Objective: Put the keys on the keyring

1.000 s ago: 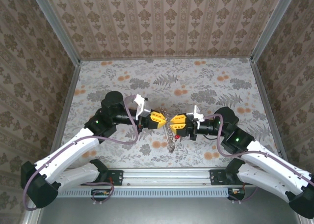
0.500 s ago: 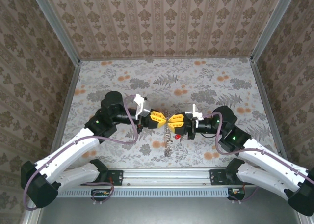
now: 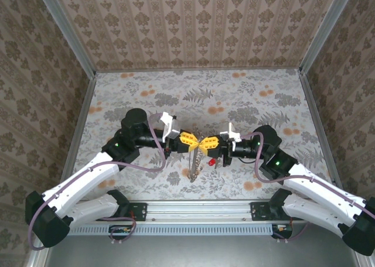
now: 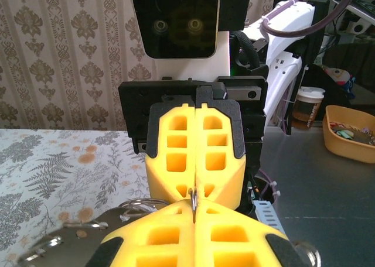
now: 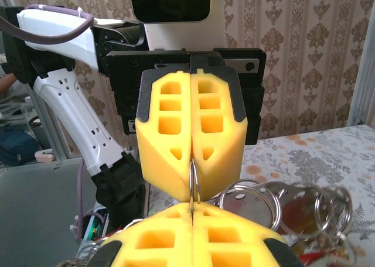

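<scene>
Keyring, a thin silvery metal ring (image 5: pixel 194 182), sits edge-on above the floral-patterned desk (image 3: pixel 263 97), mostly hidden by the yellow-padded left hand (image 3: pixel 195 143) and right hand (image 3: pixel 207 143), both clamped on it tip to tip. Silvery split rings (image 5: pixel 275 199) dangle beside it; a small red key head (image 3: pixel 211 161), probably, hangs below

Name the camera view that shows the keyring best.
Right wrist. The keyring stands edge-on, pinched between the left gripper and right gripper, with more rings hanging beside it. Left wrist gives a shorter sliver of it; the top view, a dangling cluster below the grippers.
</scene>
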`<state>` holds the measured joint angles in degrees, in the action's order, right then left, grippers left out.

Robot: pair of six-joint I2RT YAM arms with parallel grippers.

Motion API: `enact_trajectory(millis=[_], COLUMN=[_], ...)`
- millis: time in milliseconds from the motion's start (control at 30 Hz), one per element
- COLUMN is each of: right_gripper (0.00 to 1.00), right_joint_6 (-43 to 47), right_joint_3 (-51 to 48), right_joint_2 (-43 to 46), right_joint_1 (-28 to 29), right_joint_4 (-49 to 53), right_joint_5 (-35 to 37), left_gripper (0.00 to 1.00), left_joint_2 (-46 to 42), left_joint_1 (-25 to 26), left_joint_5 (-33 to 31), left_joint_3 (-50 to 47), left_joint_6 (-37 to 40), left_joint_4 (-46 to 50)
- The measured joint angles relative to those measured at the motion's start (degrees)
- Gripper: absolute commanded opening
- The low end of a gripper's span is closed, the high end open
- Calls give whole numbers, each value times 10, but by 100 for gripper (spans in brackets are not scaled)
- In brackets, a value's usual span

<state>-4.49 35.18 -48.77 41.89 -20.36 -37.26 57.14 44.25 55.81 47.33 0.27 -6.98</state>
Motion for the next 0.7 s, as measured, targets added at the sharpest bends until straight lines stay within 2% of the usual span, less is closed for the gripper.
enact_trajectory(millis=[33, 133, 200, 433, 700], right_gripper=[0, 0, 0, 0, 0], right_joint_6=[2, 13, 28, 107, 162], right_joint_3=[0, 0, 2, 66, 163], right_joint_2=[1, 10, 19, 26, -26], right_joint_1=[0, 0, 1, 2, 12], right_joint_4=[5, 25, 50, 199, 343], right_joint_5=[4, 22, 40, 91, 132], left_gripper=[2, 27, 35, 37, 36], left_joint_2=[0, 3, 5, 14, 30], left_joint_1=[1, 13, 26, 49, 56], left_joint_5=[-6, -34, -57, -173, -264], left_joint_3=[4, 29, 48, 101, 154], left_joint_6=[9, 42, 61, 113, 142], left_joint_4=[13, 71, 115, 256, 334])
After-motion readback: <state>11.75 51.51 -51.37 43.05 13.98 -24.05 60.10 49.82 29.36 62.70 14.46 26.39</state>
